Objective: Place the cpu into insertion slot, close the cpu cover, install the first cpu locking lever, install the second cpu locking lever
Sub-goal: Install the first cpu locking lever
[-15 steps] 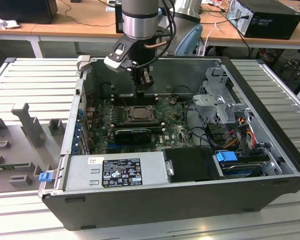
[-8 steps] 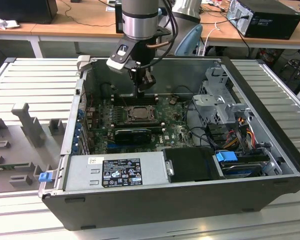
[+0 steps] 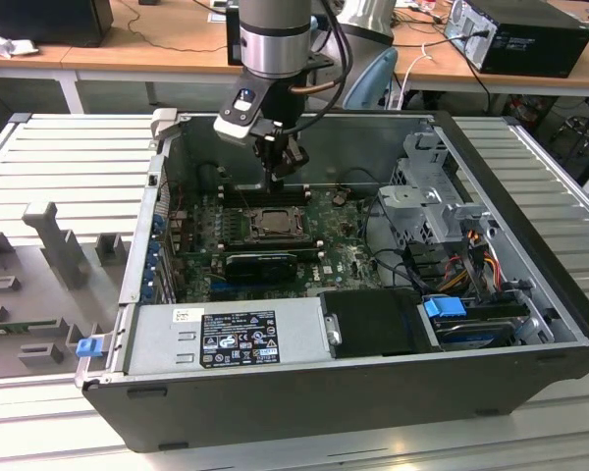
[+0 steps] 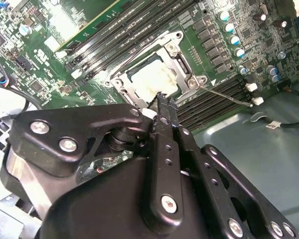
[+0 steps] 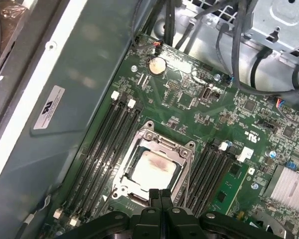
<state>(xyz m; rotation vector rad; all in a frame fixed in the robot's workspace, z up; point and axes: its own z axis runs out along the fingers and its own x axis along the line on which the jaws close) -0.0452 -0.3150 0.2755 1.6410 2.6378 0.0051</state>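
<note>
The cpu (image 5: 150,168) lies flat in the insertion slot (image 3: 273,224) on the green motherboard, its pale top (image 4: 152,82) showing through the window of the cpu cover (image 5: 164,143). The cover's metal frame (image 4: 145,54) lies down over the chip. A thin wire locking lever (image 4: 226,95) sticks out sideways from the socket across the memory slots. My gripper (image 3: 277,184) hangs just above the socket's edge. Its black fingers (image 5: 161,195) are shut together with nothing between them, and in the second wrist view the fingertips (image 4: 164,102) overlap the socket's rim.
Long black memory slots (image 5: 109,144) flank the socket on both sides. A black card (image 3: 260,263) lies in front of it, with the grey power supply (image 3: 226,334) nearer. Drive cage (image 3: 432,206) and cables (image 3: 471,260) fill the exterior view's right. Case walls (image 3: 304,147) enclose the board.
</note>
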